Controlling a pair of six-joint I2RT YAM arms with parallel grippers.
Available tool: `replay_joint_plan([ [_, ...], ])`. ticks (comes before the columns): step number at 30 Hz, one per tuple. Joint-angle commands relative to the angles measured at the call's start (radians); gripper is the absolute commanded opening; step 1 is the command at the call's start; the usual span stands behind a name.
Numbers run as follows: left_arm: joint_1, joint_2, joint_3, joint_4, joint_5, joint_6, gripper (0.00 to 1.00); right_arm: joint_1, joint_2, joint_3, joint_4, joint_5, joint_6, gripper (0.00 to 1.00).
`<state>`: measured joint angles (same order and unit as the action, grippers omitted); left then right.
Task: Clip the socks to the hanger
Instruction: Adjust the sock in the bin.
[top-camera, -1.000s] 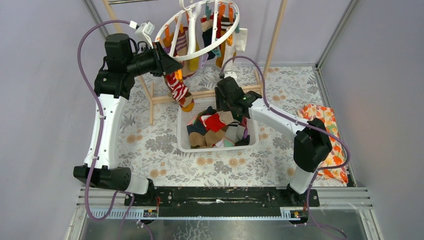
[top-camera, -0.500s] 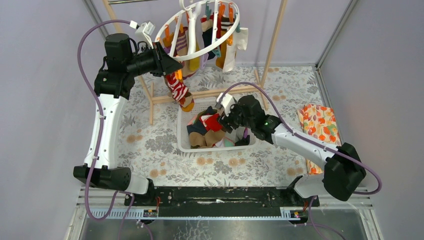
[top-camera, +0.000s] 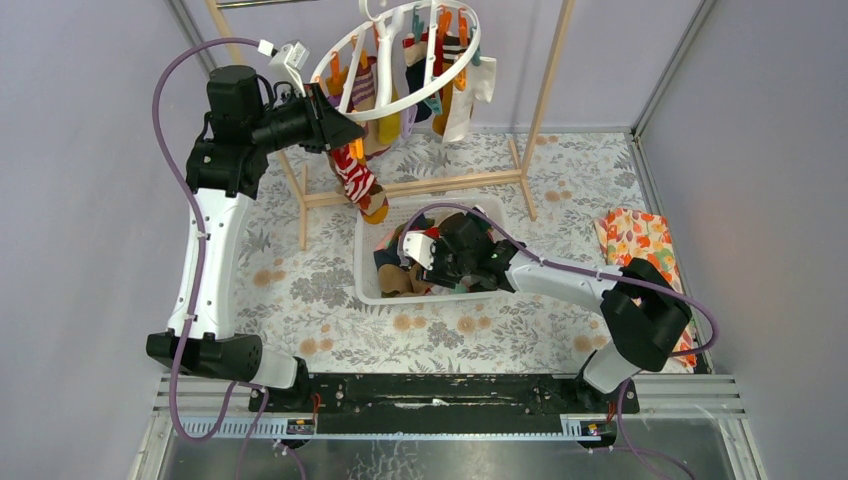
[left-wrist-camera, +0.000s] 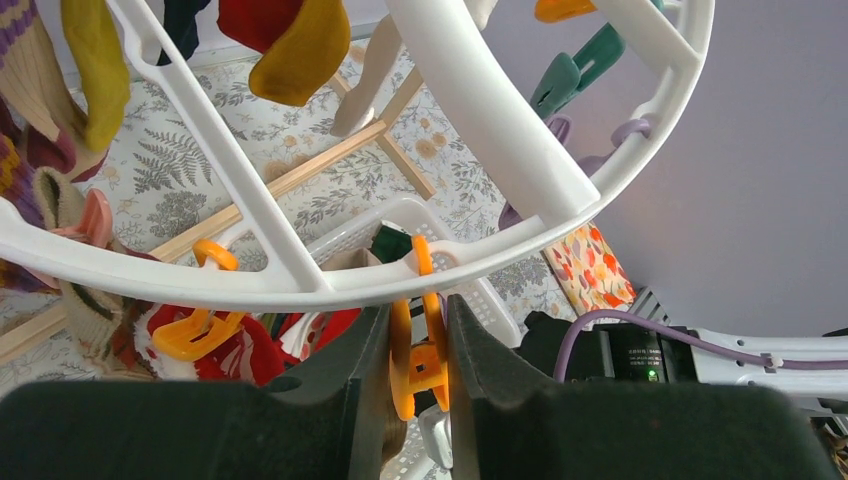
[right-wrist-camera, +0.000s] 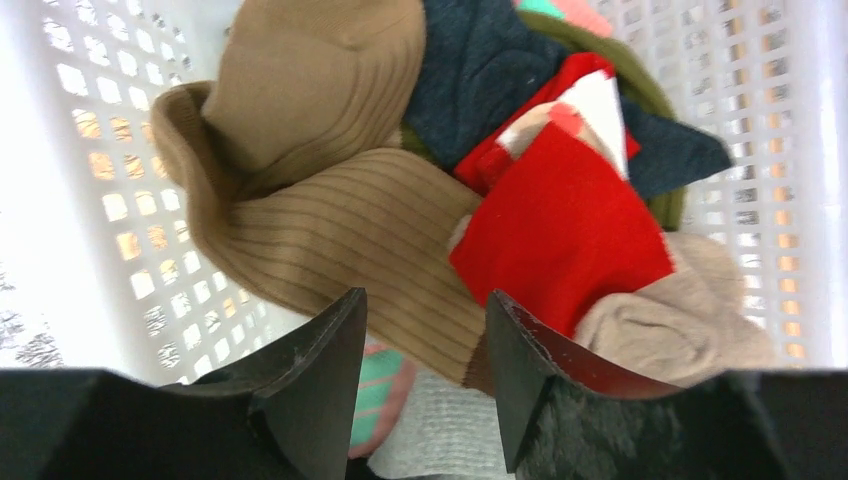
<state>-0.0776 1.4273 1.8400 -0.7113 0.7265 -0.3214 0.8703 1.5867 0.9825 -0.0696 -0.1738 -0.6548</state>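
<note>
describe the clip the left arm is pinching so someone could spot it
Find the white ring hanger hung at the back. On its rim, one orange clip sits pinched between the black jaws of the left gripper. The neighbouring orange clip and teal clip hang free; only this one is gripped.

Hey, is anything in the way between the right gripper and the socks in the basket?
Nothing visible. The right gripper hangs open just above the inside of the white slotted basket, with the tan ribbed sock and the red sock lying uncovered right in front of its fingertips.
</note>
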Motion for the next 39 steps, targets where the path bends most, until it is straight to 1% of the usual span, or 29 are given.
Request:
replay_joint_plan([
  [1,-0.002,0.002,0.044,-0.026,0.047,0.025,0.00,0.002,-0.001,0.005,0.125,0.066,-0.063,0.52],
  [5,-0.002,0.002,0.046,-0.028,0.048,0.025,0.00,0.002,0.027,0.002,0.164,0.088,-0.091,0.48],
  [11,-0.002,0.009,0.058,-0.039,0.047,0.033,0.00,0.002,0.069,0.032,0.130,0.080,-0.116,0.47],
  [14,-0.002,0.013,0.060,-0.043,0.047,0.035,0.00,0.002,0.079,0.040,0.101,0.076,-0.126,0.49],
  [16,-0.002,0.015,0.060,-0.043,0.047,0.035,0.00,0.002,0.084,0.037,0.107,0.097,-0.130,0.48],
  [17,-0.002,0.015,0.059,-0.043,0.047,0.034,0.00,0.002,0.086,0.031,0.126,0.118,-0.128,0.45],
  [18,-0.002,0.017,0.059,-0.043,0.046,0.033,0.00,0.002,0.087,0.026,0.149,0.137,-0.122,0.40],
  [21,-0.002,0.016,0.058,-0.043,0.047,0.031,0.00,0.002,0.075,0.009,0.225,0.169,-0.094,0.20],
  [25,-0.002,0.012,0.049,-0.043,0.047,0.032,0.00,0.002,0.048,-0.003,0.286,0.169,-0.055,0.00],
  [31,-0.002,0.005,0.047,-0.043,0.044,0.036,0.00,0.002,0.014,0.009,0.264,0.143,-0.014,0.00],
  [35,-0.002,0.004,0.041,-0.043,0.043,0.036,0.00,0.001,-0.019,0.032,0.212,0.111,0.027,0.00],
  [39,-0.002,0.001,0.040,-0.043,0.044,0.037,0.00,0.002,-0.094,0.072,0.169,0.062,0.130,0.00],
])
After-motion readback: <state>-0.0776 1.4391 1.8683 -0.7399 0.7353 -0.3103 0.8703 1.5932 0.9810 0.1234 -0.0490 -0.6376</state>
